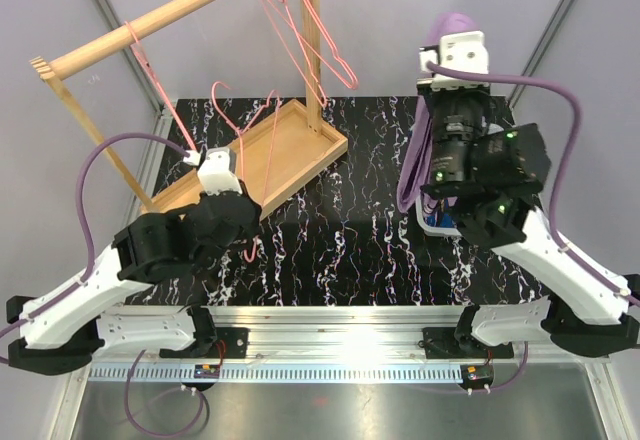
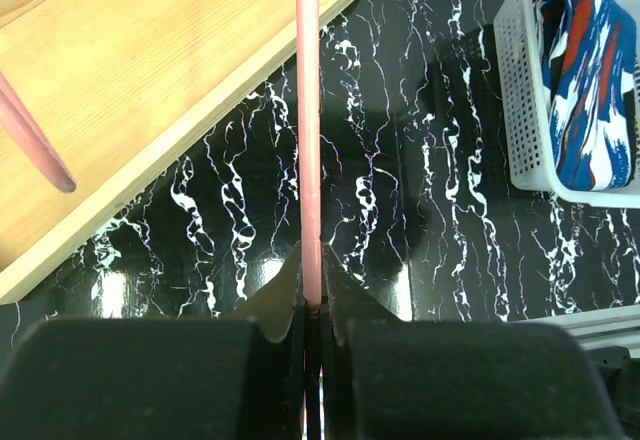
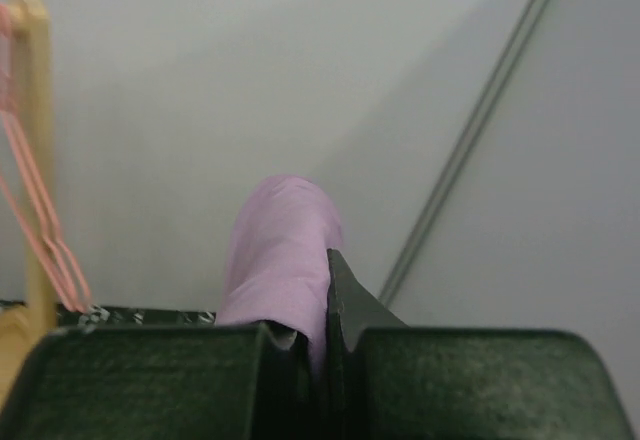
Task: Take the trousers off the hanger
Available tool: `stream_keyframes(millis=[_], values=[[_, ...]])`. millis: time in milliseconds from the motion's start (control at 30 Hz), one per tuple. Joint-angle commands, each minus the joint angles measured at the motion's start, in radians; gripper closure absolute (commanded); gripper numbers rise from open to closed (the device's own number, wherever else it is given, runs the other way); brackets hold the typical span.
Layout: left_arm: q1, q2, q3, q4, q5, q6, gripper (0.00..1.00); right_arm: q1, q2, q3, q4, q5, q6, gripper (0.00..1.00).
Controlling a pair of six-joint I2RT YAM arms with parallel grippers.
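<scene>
Aloft, the lilac trousers (image 3: pixel 280 250) are pinched between the fingers of the right gripper (image 3: pixel 318 322), raised above the white basket (image 2: pixel 520 110), which is largely covered by that arm in the top view. The dark blue shorts (image 2: pixel 585 80) are laid in the basket. A pink hanger (image 2: pixel 310 140) is clamped by the pressed-together left gripper (image 2: pixel 312 305) over the black marbled table (image 2: pixel 420 180), beside the wooden tray (image 2: pixel 130 80). More pink hangers (image 1: pixel 300 20) are hung from the wooden rail (image 1: pixel 170 15).
</scene>
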Motion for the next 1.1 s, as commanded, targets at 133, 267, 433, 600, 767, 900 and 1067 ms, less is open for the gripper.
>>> stream_keyframes(millis=[133,267,433,600,767,900,1067], values=[[0.004,-0.029,0.019,0.006,-0.033,0.004,1.00,-0.093,-0.079,-0.160,0.271,0.109,-0.282,1.00],[0.004,-0.053,0.004,0.012,-0.034,0.009,1.00,-0.194,-0.129,-0.287,0.296,0.132,-0.388,1.00],[0.005,-0.076,-0.019,0.029,-0.027,0.026,1.00,-0.387,-0.223,-0.393,0.144,0.153,-0.283,1.00],[0.004,-0.078,-0.017,0.029,-0.016,0.049,1.00,-0.516,-0.266,-0.433,0.046,0.201,-0.263,1.00],[0.002,-0.115,-0.051,0.060,0.015,0.078,1.00,-0.651,-0.332,-0.506,-0.124,0.178,-0.189,1.00],[0.004,-0.151,-0.097,0.112,0.054,0.102,1.00,-0.769,-0.369,-0.630,-0.277,0.115,-0.034,1.00],[0.002,-0.158,-0.131,0.155,0.104,0.136,1.00,-0.866,-0.308,-0.810,-0.262,0.084,0.078,1.00]])
